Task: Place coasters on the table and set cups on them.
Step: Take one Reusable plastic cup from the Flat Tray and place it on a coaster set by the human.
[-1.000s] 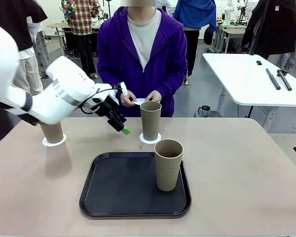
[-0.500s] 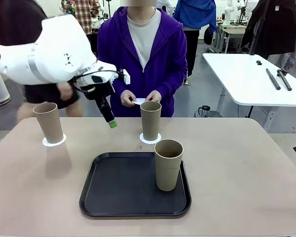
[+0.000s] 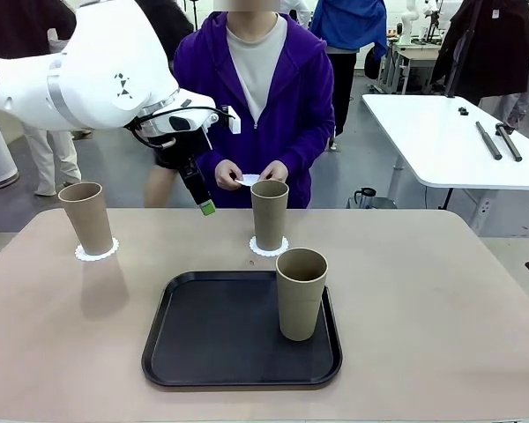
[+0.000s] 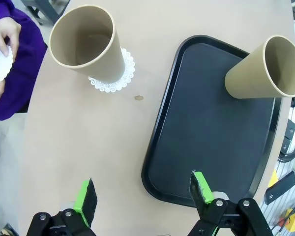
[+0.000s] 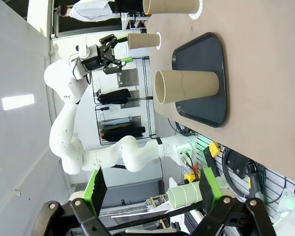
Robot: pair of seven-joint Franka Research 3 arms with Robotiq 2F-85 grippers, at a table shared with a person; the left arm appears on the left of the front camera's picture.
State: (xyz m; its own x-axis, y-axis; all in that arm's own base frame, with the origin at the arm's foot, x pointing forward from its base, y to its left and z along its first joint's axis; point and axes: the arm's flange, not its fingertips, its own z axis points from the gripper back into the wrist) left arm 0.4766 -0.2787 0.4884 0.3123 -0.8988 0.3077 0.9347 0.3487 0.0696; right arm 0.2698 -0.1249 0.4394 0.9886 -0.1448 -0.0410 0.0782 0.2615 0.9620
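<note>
Currently all three cups stand upright, long axes vertical, open mouths up and narrower bases down. The left cup (image 3: 86, 214) sits on the left coaster (image 3: 97, 254) at the far left of the table (image 3: 441, 300). The middle cup (image 3: 269, 213) stands on the middle coaster (image 3: 269, 248) near the far edge, just beyond the black tray (image 3: 220, 344). The third cup (image 3: 300, 293) stands inside the tray, toward the middle of its right side, directly on the tray's floor.

At the far side a person (image 3: 256, 97) holds the third coaster (image 3: 249, 181) in both hands (image 3: 275, 170), just behind the middle cup's rim and off the table.

The left gripper (image 4: 143, 189) hangs in the air over the far part of the table, between the left and middle cups, fingers pointing down. Its jaws are spread wide with nothing between them; below them lie bare tabletop and the tray's left edge. The right gripper (image 5: 151, 177) is likewise spread wide and empty, well apart from the cups, which its wrist view shows sideways and far off.
</note>
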